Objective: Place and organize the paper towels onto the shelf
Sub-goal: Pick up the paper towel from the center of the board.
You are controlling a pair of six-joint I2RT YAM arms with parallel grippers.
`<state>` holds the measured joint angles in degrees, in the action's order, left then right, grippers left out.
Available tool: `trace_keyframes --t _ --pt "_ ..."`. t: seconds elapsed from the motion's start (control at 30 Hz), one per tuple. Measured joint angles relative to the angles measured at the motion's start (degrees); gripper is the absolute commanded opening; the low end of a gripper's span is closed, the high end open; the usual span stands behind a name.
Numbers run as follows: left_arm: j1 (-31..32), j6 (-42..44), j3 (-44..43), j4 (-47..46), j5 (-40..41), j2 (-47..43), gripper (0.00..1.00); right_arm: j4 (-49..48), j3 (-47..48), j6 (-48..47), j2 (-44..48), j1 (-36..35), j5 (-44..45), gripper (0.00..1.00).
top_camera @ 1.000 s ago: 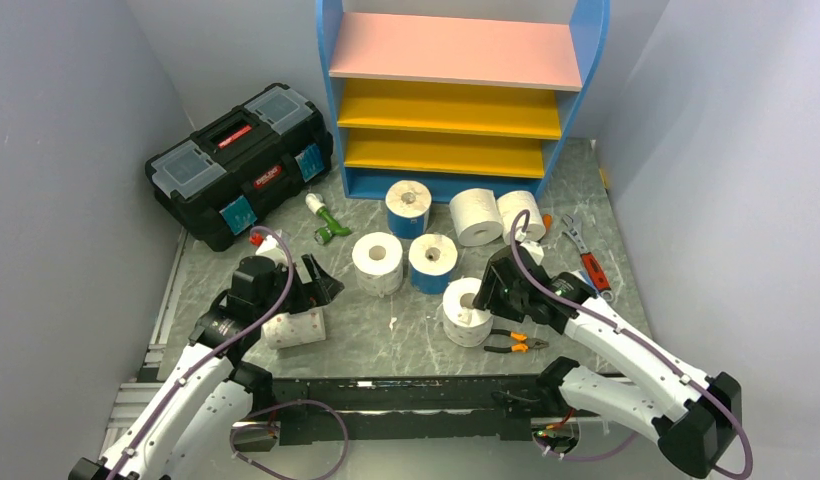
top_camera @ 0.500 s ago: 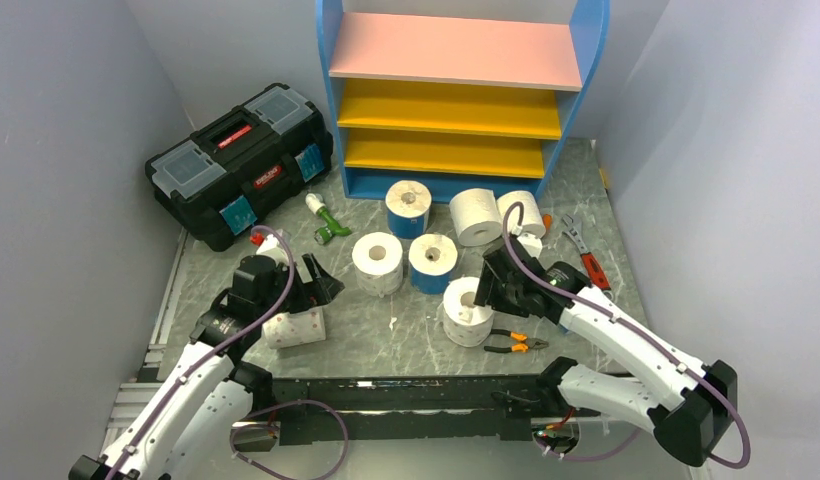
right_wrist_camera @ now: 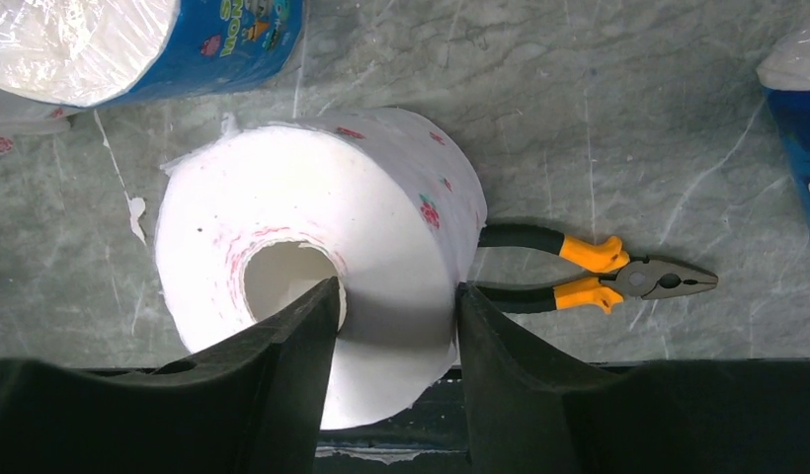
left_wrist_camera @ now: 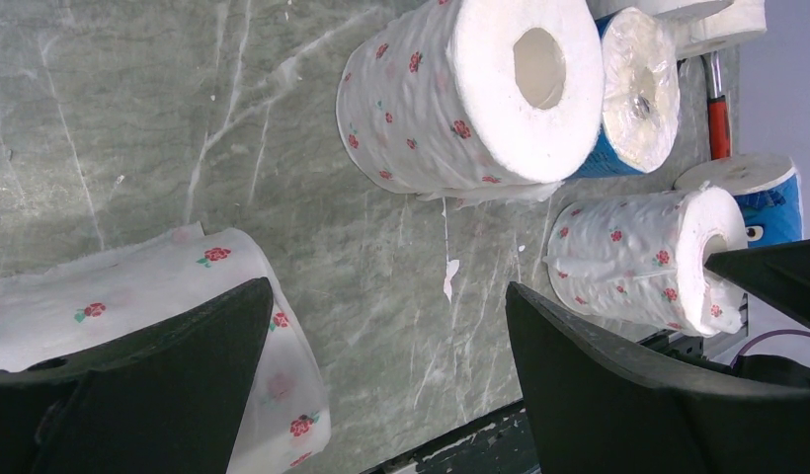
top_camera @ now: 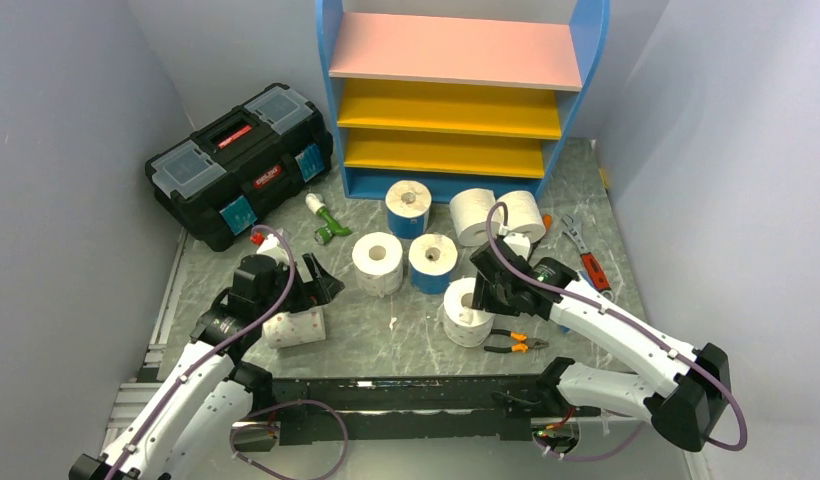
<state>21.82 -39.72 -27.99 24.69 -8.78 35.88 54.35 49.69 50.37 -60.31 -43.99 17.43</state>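
Top view: shelf (top_camera: 456,50) at the far edge, every board bare. Other rolls (top_camera: 408,205) sit loose on the table (top_camera: 406,335) in front of it. Right gripper (top_camera: 478,290) is down on the upright dotted roll (top_camera: 466,314) near centre, just left of the pliers (top_camera: 514,343). Left gripper (top_camera: 321,280) hovers by the lying roll (top_camera: 294,328) at near left.

Left wrist: jaws spread wide, nothing held, lying roll beside one finger.

Right wrist: one finger inside the core, the other outside, closing on the dotted roll's wall.

Step looks like a pick-up. Next move calls for lifting clear of neighbours, then carrying far to a shelf board.
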Motion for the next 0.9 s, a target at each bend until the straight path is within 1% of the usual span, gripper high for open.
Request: trace_keyframes --t 0.2,0.3,0.37,0.4,0.53,0.63,0.73,0.9 --pt "0.0 0.0 0.0 0.0 0.0 0.0 0.95 -0.1 0.1 0.2 0.2 -0.1 -0.1 0.33" --pt "0.0 0.0 0.0 0.0 0.0 0.0 0.94 0.1 0.1 0.2 0.4 -0.1 -0.4 0.18" --pt "0.0 0.0 0.0 0.0 0.0 0.0 0.94 0.2 0.2 0.2 0.5 -0.1 -0.5 0.04" --pt "0.0 0.0 0.0 0.0 0.0 0.0 0.94 0.2 0.2 0.2 0.7 -0.1 -0.6 0.01" --pt "0.0 0.0 0.0 0.0 0.0 0.0 0.94 2.2 2.1 0.2 1.3 -0.1 -1.5 0.00" --pt "0.0 0.0 -0.7 0.5 0.0 0.2 0.95 4.0 6.3 0.1 1.9 -0.1 -1.6 0.00" --pt "0.0 0.1 -2.6 1.4 0.0 1.1 0.95 6.6 14.1 -0.3 1.7 -0.1 -1.4 0.00" --pt "0.0 1.2 -8.4 2.9 0.0 3.9 0.95 11.2 32.5 -2.4 -2.2 1.1 0.2 0.00"
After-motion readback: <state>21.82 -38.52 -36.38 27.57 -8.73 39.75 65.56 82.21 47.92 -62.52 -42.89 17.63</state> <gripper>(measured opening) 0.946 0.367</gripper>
